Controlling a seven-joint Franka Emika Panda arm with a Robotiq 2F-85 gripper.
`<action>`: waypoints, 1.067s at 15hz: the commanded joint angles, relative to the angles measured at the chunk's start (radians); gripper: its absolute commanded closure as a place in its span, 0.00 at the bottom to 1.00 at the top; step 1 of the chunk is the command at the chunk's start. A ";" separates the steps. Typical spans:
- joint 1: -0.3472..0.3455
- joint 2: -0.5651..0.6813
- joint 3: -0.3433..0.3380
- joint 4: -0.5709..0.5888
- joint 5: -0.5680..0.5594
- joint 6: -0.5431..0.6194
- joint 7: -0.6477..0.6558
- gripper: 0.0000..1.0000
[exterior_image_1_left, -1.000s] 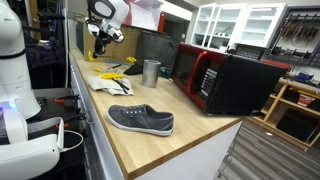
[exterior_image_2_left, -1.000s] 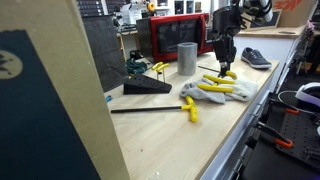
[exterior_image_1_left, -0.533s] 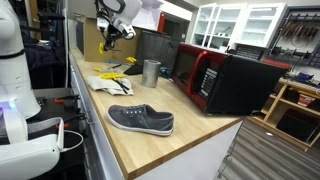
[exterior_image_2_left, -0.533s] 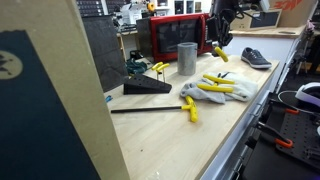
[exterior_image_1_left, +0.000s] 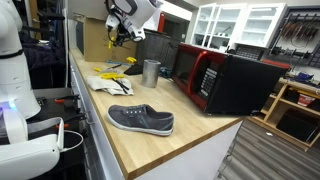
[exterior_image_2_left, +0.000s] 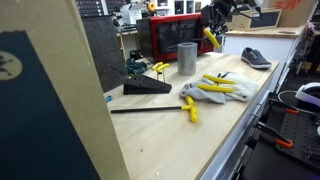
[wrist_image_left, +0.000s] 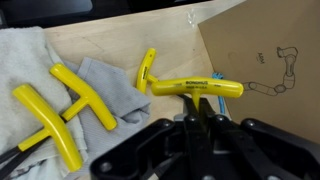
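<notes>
Risen higher since a second ago, with fingers (wrist_image_left: 188, 120) pinching yellow T-handle (wrist_image_left: 196, 88) aloft over pale wood worktop (exterior_image_1_left: 200, 125), at 11 o'clock from cup (exterior_image_1_left: 151, 71). Workshop room, red-doored microwave (exterior_image_1_left: 205, 78). Can read print on handle: BONDHUS.

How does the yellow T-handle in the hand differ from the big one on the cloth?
The held T-handle is clamped in the hand, raised above the table; the big T-handle lies on the cloth. The held T-handle's grip runs level across the wrist view, the big T-handle's slants. Both are yellow.
</notes>
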 joint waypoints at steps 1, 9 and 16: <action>-0.049 0.059 -0.011 0.083 0.050 -0.092 0.055 0.98; -0.127 0.133 -0.039 0.127 0.158 -0.108 0.127 0.98; -0.184 0.180 -0.076 0.159 0.230 -0.095 0.204 0.98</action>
